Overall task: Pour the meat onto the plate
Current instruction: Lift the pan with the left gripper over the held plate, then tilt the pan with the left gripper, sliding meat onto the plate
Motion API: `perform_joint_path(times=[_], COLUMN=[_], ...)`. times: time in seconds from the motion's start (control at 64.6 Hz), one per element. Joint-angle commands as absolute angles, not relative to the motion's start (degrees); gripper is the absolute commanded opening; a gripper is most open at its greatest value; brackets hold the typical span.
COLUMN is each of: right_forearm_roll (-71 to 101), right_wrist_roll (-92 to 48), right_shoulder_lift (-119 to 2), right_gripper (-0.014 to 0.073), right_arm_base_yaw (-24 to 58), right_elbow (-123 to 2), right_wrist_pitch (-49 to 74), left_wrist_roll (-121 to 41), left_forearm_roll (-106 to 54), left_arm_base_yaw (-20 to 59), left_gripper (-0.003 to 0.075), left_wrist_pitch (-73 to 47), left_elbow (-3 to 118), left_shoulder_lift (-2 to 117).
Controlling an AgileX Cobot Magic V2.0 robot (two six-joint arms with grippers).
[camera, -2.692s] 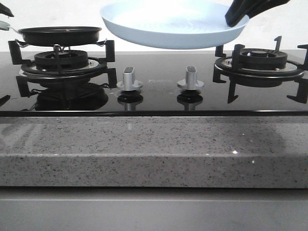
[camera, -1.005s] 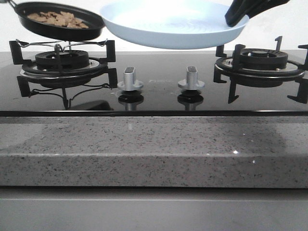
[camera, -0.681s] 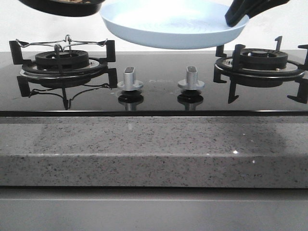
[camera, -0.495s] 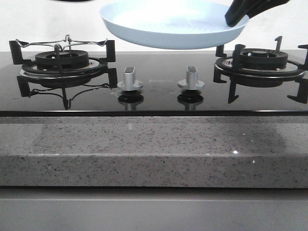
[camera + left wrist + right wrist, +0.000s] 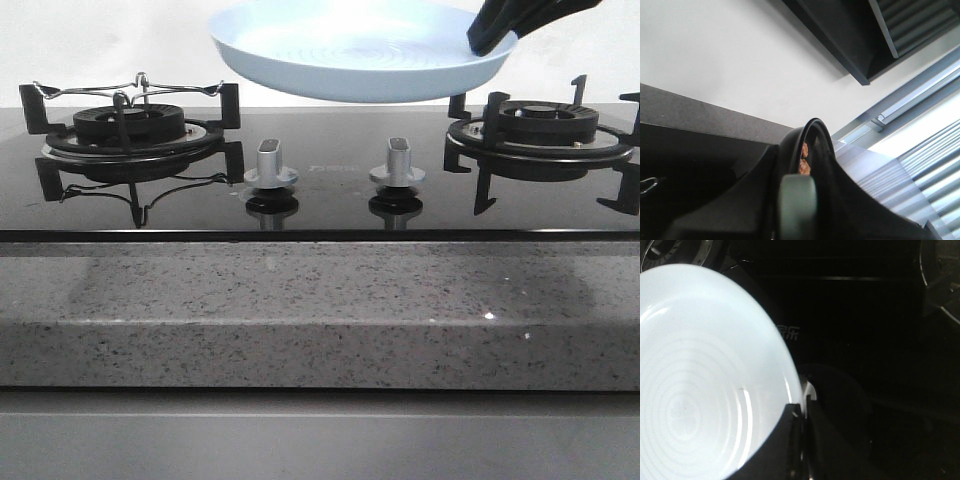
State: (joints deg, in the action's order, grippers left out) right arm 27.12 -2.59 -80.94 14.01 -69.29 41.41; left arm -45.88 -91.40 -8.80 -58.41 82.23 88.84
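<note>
Right gripper (image 5: pixel 492 38) clamped on plate (image 5: pixel 350 55) rim at 3 o'clock, arm cropped. Left gripper out of the front view; holding dark pan (image 5: pixel 805 165). Only 2 meat (image 5: pixel 803 159) bits visible.

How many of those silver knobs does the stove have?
2. Both sit mid-stove under the raised plate: the left knob nearer the left burner, the right knob nearer the right burner. None seems hidden.

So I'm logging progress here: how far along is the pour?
Done: right gripper holds the plate above the stove, and it is bare. In hand: the left wrist view shows the pan with meat inside. Left: tipping the meat onto the plate.
</note>
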Motion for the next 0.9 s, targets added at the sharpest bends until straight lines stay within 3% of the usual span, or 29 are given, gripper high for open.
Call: perform_joint_path(times=[0.0,0.402,0.882], right_forearm_roll=[29.05,29.05,29.05], right_wrist_roll=[-3.06,-3.06,-3.06], right_shoulder_lift=[-78.87,-78.87,-78.87], right_gripper=[-0.0068,-0.0068,-0.0068], right_arm_base_yaw=[13.76,13.76,13.76], right_elbow=[-70.89,-70.89,-70.89], right_wrist_pitch=[38.34,38.34,38.34], left_wrist_roll=[-46.42,-55.55,-73.61], left_forearm_roll=[-95.73,-89.32,-89.30], left_arm_base_yaw=[-6.35,5.69,11.13], left_gripper=[-0.0020,-0.0020,-0.0020], left_wrist_pitch=[-57.61,-48.73,-46.78], left_elbow=[83.96,83.96,83.96], left_shoulder_lift=[85.04,84.32,84.32])
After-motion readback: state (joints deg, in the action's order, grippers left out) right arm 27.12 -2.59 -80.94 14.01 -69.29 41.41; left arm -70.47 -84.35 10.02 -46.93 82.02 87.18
